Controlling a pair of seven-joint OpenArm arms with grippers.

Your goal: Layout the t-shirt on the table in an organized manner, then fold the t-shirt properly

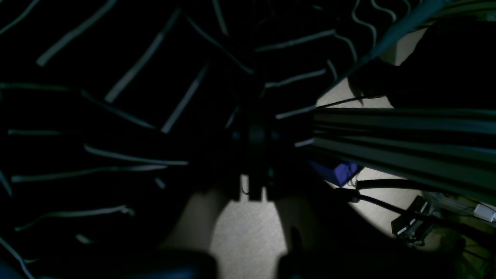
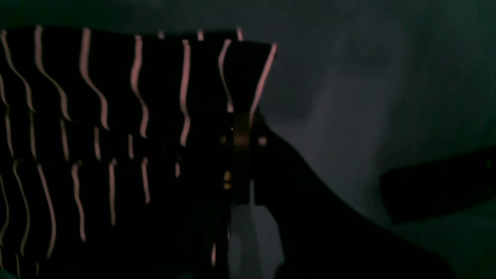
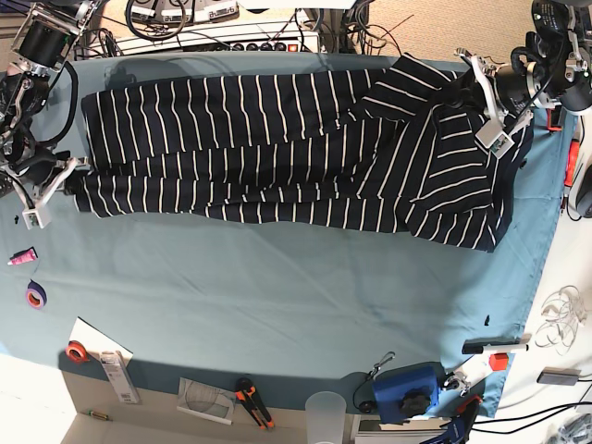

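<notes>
The dark navy t-shirt [image 3: 277,148] with thin white stripes lies stretched sideways across the far half of the teal table [image 3: 277,305], with folds and wrinkles along its length. In the base view my left gripper [image 3: 474,88] is at the shirt's right end and my right gripper [image 3: 72,176] at its left end. In the left wrist view the left gripper [image 1: 255,133] is shut on the t-shirt [image 1: 116,116], whose stripes radiate from the pinch. The right gripper [image 2: 241,128] is shut on a corner of the t-shirt [image 2: 116,116]. Both wrist views are very dark.
Along the table's near edge sit a blue device [image 3: 407,388], a clear cup [image 3: 324,412], orange-handled pliers [image 3: 252,400], a white box [image 3: 118,375] and tape rolls [image 3: 35,296]. Cables [image 3: 213,28] crowd the far edge. A dark frame rail [image 1: 407,131] runs beside the left gripper.
</notes>
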